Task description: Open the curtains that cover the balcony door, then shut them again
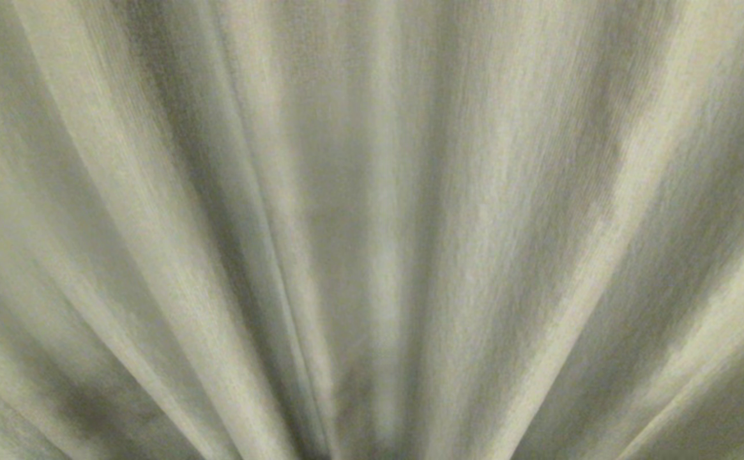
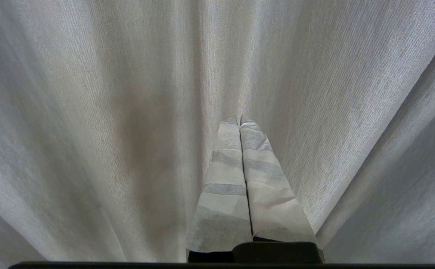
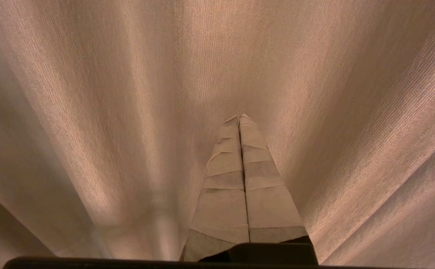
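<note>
The left pincer is pressed tight together, its two wrapped fingers side by side with nothing between them. Its tip points at the curtains and sits very near the cloth, maybe just touching a fold; I cannot tell which. The right pincer looks the same: fingers squeezed together, holding nothing, tip right up by the cloth.

All around both pincers there is only curtain. The thick cloth hangs in deep folds and fills every view. In the head view the curtains cover everything, and neither arm shows there.

The balcony door cannot be seen at all. It must be hidden behind the cloth, with no glass or dark frame peeking through. A thin line runs down between two folds, which may be where two panels meet, but I am not sure.

So I think the curtains are fully drawn across now. No fold is gripped. Whether the opening is yet to come, or both steps are finished, these views alone do not tell.
</note>
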{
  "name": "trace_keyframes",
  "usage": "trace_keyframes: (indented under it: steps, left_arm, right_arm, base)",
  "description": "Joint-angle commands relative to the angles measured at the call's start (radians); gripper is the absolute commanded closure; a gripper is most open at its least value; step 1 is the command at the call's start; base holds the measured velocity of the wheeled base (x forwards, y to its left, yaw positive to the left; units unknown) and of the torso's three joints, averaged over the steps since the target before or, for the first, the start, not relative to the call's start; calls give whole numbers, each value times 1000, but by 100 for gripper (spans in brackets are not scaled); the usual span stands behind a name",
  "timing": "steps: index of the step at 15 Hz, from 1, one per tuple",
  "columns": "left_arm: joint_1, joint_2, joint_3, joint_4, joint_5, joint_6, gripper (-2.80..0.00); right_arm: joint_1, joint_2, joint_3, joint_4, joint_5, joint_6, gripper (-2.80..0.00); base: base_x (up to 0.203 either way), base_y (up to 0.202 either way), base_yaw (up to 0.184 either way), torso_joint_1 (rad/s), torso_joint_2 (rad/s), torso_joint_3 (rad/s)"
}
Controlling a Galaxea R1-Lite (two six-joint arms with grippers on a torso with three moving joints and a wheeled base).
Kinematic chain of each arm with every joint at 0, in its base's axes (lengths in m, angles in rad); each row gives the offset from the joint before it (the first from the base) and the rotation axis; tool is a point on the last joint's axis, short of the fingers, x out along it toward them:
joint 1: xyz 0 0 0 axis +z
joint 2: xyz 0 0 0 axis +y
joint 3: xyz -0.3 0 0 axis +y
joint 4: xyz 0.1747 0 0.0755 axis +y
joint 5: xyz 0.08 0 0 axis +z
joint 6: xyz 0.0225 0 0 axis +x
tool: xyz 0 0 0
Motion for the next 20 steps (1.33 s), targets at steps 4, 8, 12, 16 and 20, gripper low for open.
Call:
trace_keyframes:
  steps: [4, 8, 12, 16, 20]
  left_arm:
    - [-1, -3, 0, 0, 1, -1, 0]
    - [0, -3, 0, 0, 1, -1, 0]
    - [1, -3, 0, 1, 1, -1, 0]
    - [1, -3, 0, 1, 1, -1, 0]
    - [-1, -3, 0, 0, 1, 0, 0]
  right_arm:
    - [0, 0, 0, 0, 1, 9, 0]
    - [0, 0, 0, -3, 1, 15, 0]
    - [0, 0, 0, -2, -1, 16, 0]
    - [0, 0, 0, -2, 1, 16, 0]
    - [0, 0, 0, 0, -1, 18, 0]
  base:
    - [0, 0, 0, 0, 0, 0]
    - [0, 0, 0, 0, 0, 0]
    - [0, 0, 0, 0, 0, 0]
    - [0, 0, 0, 0, 0, 0]
    - [0, 0, 0, 0, 0, 0]
